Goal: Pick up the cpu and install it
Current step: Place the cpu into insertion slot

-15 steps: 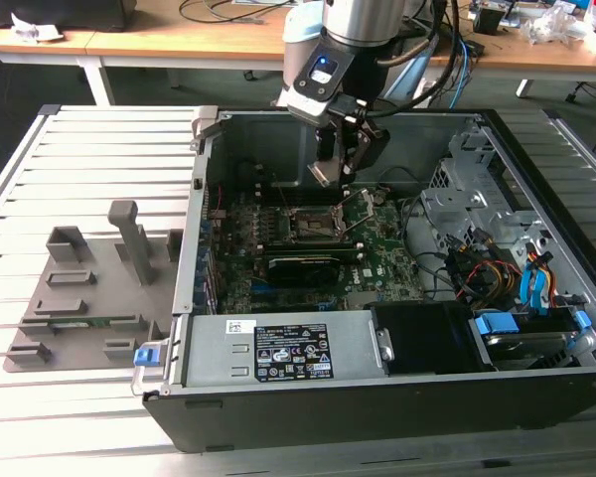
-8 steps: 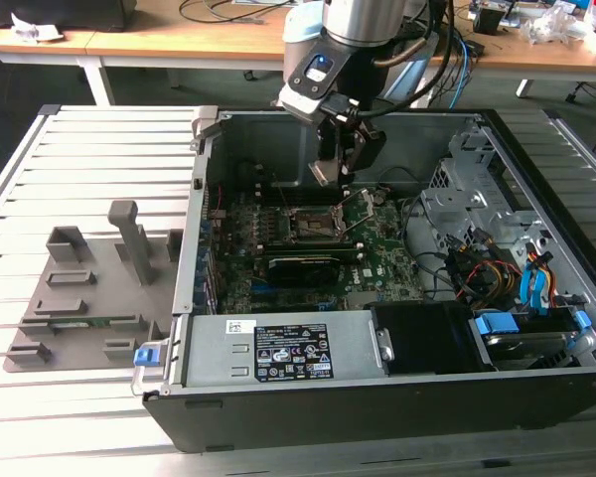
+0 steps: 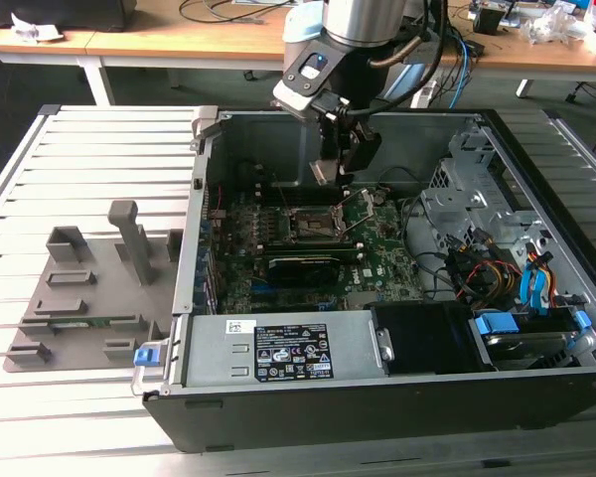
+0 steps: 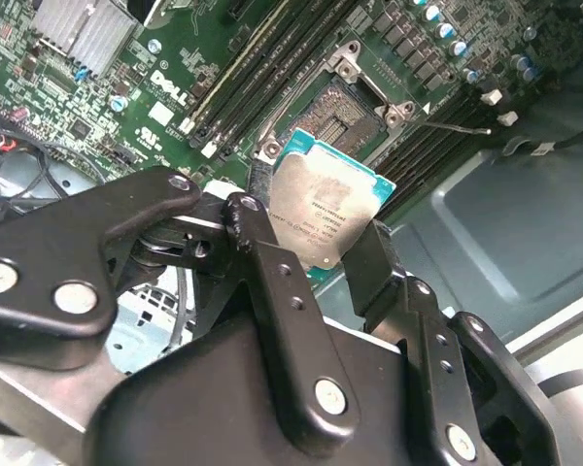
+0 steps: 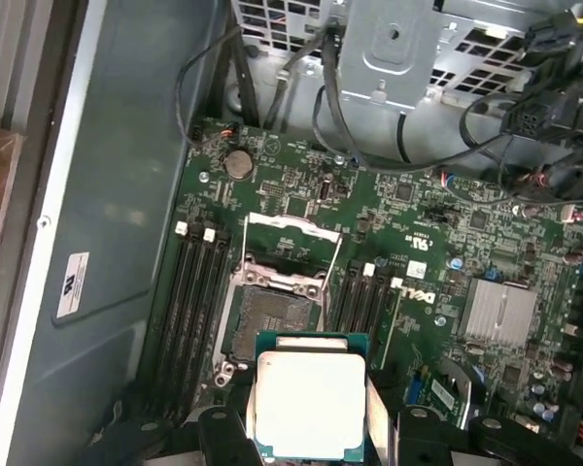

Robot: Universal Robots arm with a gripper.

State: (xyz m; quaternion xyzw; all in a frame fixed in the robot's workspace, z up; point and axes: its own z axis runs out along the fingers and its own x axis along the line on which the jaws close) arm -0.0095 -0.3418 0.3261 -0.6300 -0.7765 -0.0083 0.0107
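Grey tray sits on the slatted surface at the exterior view's left. Rightward, inside the open computer case, the end effector is clamped on the cpu, held above the open socket.

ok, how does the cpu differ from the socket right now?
The cpu is off the board, clamped in the gripper; the socket is fixed on the motherboard and empty. The cpu shows a solid silvery top plate with a green edge; the socket is a dark recess with its metal frame open. Both are square and look close in footprint.
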